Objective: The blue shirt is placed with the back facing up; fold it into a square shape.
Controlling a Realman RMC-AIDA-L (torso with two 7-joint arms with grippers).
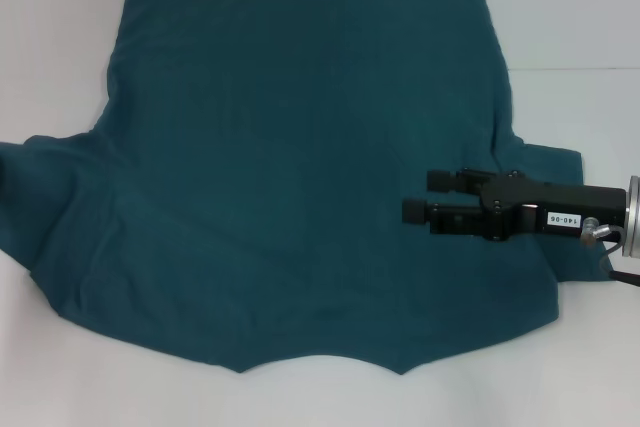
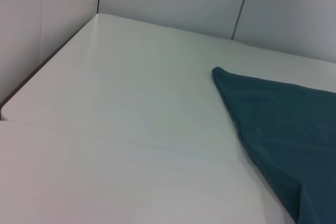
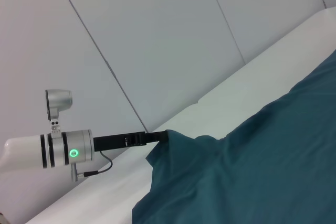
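Observation:
The blue shirt (image 1: 300, 167) lies spread on the white table (image 1: 60, 367), plain side up, with its hem at the far edge and its sleeves out to both sides. My right gripper (image 1: 425, 197) hovers over the shirt's right side near the sleeve, fingers pointing left, open and holding nothing. My left gripper (image 3: 157, 139) is outside the head view. The right wrist view shows it at the far sleeve edge, where the cloth (image 3: 178, 148) rises in a peak to its tip. In the left wrist view, one corner of the shirt (image 2: 273, 114) shows.
White wall panels (image 3: 157, 35) stand behind the table. Bare table surface (image 2: 115, 103) lies beside the shirt on the left arm's side, ending at an edge (image 2: 47, 61) near the wall.

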